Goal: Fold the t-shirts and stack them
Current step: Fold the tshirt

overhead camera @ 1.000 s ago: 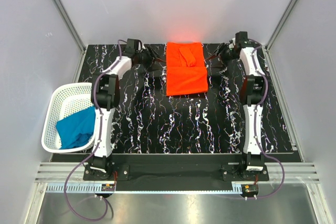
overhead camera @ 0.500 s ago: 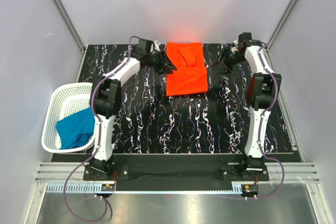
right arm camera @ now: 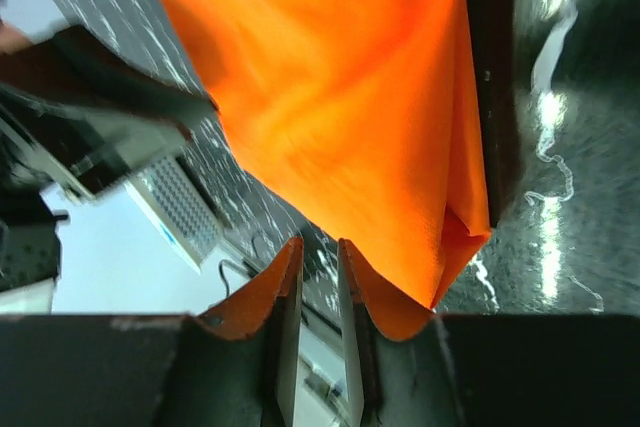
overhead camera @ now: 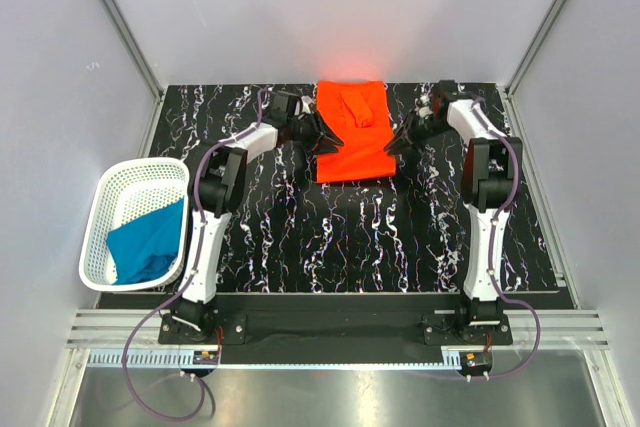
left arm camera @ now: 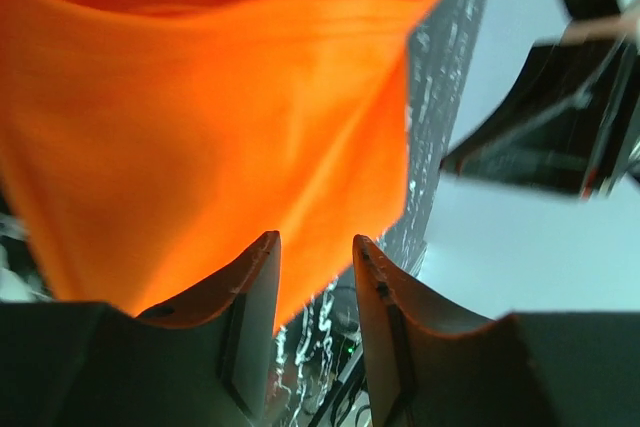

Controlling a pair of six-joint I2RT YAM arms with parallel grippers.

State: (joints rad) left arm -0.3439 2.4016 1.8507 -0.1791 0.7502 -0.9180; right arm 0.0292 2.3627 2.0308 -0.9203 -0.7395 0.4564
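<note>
The orange-red t-shirt (overhead camera: 355,142) lies partly folded at the back middle of the black marbled table, with a folded strip on its far half. My left gripper (overhead camera: 322,137) is at the shirt's left edge, open, with nothing between its fingers; the left wrist view (left arm camera: 315,239) shows the orange cloth (left arm camera: 200,97) just beyond the tips. My right gripper (overhead camera: 393,144) is at the shirt's right near edge, jaws narrowly apart and empty (right arm camera: 320,242), the cloth (right arm camera: 340,77) beside its right finger. The teal t-shirt (overhead camera: 145,245) lies crumpled in the basket.
A white mesh basket (overhead camera: 105,197) stands on the table's front left corner. Grey walls with metal frame posts close in the back and sides. The other arm shows across the shirt in each wrist view (left arm camera: 560,137) (right arm camera: 100,117).
Both grippers have moved from close beside the shirt's far half inward and toward me, along the orange shirt's two sides. The shirt itself has not moved.
</note>
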